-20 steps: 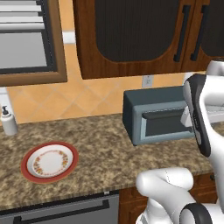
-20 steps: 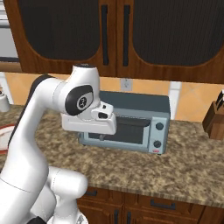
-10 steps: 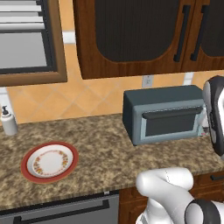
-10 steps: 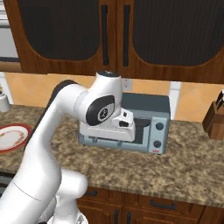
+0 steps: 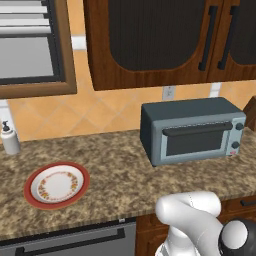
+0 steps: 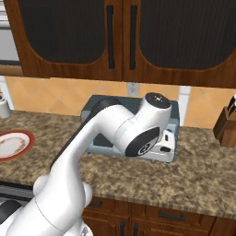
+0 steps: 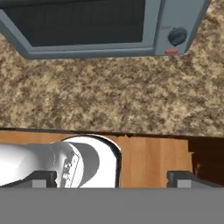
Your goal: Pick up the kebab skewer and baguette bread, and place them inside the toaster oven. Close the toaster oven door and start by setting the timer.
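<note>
Since a second ago the white arm has swung away to the right, off the left base view where it covered the front of the blue-grey boxy toaster oven (image 5: 192,129), so the oven now stands unobstructed on the speckled brown granite counter (image 5: 115,170), its framed glass door (image 5: 196,139) shut with the dark horizontal bar handle (image 5: 197,129) across the top and small dark knobs at its right edge; in the right base view the arm's upper links now lie across the oven's front, hiding most of it, while the oven's top and right end (image 6: 172,120) show behind them. From the hand camera, the two dark fingertips of the gripper (image 7: 112,178) stand far apart, wide open and holding nothing, pointed down at the counter's front edge and the wooden floor below it, with the oven's lower door frame, one dark knob (image 7: 177,37) and a small red button beside it at the top of that view. Well to the left on the counter sits a round white plate with a red rim (image 5: 56,184), bare of food, and a small white soap dispenser (image 5: 9,138) stands by the orange tiled wall. A wooden knife block (image 6: 227,123) stands at the counter's far right
</note>
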{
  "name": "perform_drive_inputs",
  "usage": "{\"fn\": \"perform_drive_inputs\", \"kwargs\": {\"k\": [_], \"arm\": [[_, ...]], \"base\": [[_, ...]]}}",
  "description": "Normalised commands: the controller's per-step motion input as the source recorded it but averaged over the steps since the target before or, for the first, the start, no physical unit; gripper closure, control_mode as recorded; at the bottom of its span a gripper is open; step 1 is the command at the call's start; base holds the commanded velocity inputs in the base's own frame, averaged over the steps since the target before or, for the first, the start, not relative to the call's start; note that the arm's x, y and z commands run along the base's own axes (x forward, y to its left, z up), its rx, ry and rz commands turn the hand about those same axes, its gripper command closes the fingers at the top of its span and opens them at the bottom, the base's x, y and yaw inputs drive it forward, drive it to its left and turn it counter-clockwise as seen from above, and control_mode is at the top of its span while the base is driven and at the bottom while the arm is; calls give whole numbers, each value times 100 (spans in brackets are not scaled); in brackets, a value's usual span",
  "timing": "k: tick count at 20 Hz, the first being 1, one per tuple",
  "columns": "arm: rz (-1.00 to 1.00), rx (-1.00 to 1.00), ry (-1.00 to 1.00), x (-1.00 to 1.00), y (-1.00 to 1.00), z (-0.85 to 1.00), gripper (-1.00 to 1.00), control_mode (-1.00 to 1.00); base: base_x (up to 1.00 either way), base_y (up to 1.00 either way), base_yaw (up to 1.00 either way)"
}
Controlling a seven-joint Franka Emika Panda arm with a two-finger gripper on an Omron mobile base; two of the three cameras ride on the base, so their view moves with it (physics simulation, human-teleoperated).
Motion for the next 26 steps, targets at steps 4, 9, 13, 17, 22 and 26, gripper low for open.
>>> {"fn": "perform_drive_inputs", "kwargs": {"k": [4,9,13,17,22,26], "arm": [[0,3,-13,0,-33,-9,-100,-100],[0,1,-8,3,-14,-7,-100,-100],[0,3,-8,1,-26,-16,-100,-100],[0,3,-20,2,-27,-16,-100,-100],[0,2,-36,11,0,-10,-100,-100],[0,6,-34,42,0,-1,-100,-100]], "base": [[0,0,0],[0,0,0],[0,0,0],[0,0,0],[0,0,0],[0,0,0]]}}
